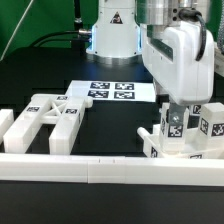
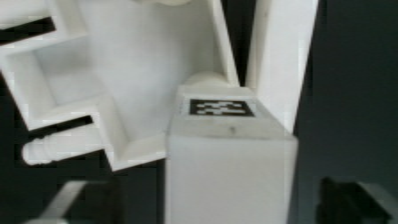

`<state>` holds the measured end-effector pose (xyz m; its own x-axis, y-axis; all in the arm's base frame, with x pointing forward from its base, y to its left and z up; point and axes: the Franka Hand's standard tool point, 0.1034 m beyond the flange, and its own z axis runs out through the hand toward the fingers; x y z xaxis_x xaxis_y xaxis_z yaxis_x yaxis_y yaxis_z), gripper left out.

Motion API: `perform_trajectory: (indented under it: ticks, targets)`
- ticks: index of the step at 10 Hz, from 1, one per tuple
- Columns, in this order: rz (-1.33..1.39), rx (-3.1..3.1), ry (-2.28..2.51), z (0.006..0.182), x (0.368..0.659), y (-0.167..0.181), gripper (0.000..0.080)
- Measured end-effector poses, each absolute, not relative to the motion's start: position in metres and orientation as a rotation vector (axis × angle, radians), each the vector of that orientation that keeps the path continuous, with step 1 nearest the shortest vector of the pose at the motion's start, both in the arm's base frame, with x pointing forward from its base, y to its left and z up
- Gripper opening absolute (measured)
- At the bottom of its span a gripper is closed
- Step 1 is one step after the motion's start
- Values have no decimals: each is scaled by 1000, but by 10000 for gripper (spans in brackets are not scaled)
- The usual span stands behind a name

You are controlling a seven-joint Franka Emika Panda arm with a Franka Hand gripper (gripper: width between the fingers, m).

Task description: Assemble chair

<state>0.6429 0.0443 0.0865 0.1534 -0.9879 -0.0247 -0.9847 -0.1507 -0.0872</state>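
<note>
White plain plastic border bar (image 1: 100,160) lies nearest on the black counter (image 1: 110,125). Behind it, at the exterior view's right, the chunky matte white tagged chair block (image 1: 185,143) stands between parted fingers (image 2: 59,203) that grip nothing. A straight, slow lift should avoid nudging it. The white ladder-like frame (image 1: 50,120) lies well apart; the thin white marker board (image 1: 112,90) lies farthest.
</note>
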Motion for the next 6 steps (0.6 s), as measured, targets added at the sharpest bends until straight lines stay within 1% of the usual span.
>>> perform_trajectory:
  ticks: [1,2,3,6]
  targets:
    - [-83,-2410,1875,87,645,47,625]
    - [-152,-2558,1637,89,651,54,644]
    - [-174,-2565,1611,87,652,60,644]
    - [-193,-2749,1303,87,652,59,649]
